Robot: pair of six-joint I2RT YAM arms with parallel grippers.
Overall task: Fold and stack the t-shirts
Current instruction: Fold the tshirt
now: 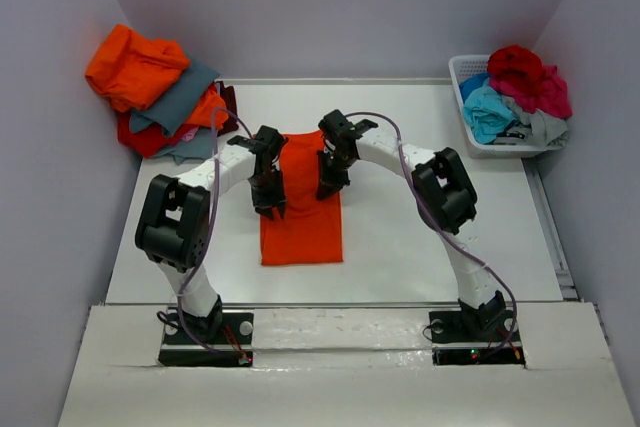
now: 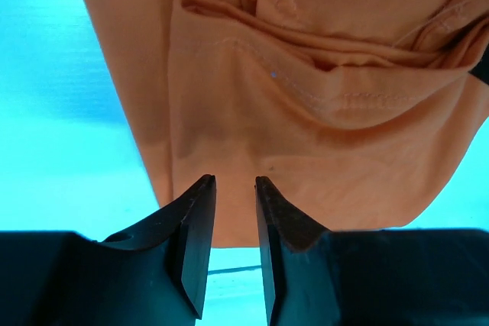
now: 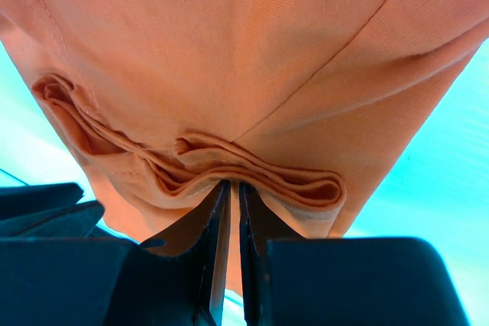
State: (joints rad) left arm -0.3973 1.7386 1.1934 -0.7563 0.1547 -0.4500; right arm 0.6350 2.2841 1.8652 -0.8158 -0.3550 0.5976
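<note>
Left gripper (image 2: 235,182) first: its jaws stand parted with a narrow gap and I see nothing caught between them, only cloth beyond the tips; it hangs low over the orange t-shirt (image 1: 300,232), near the shirt's left edge as seen from above; in the left wrist view a folded flap with a stitched hem lies across the shirt just ahead of the tips; right gripper (image 3: 229,185) now: jaws almost together, clamped on a bunched, layered fold of that same orange t-shirt, with a thin strip of cloth showing between the two fingers; the fold puckers out to either side of the bite; from above, this gripper sits at the shirt's right edge, a little farther back than the left one, the two arms arching in from either side; the shirt itself lies as a narrow rectangle in the middle of the white table (image 1: 420,237), its long axis running away from the bases; out at the far left corner there's a loose pile of t-shirts (image 1: 150,87), orange on top, slate-grey and red beneath; far right corner, a white basket (image 1: 462,72) holding a heap of clothes (image 1: 520,92) in red, crimson, turquoise and grey.
</note>
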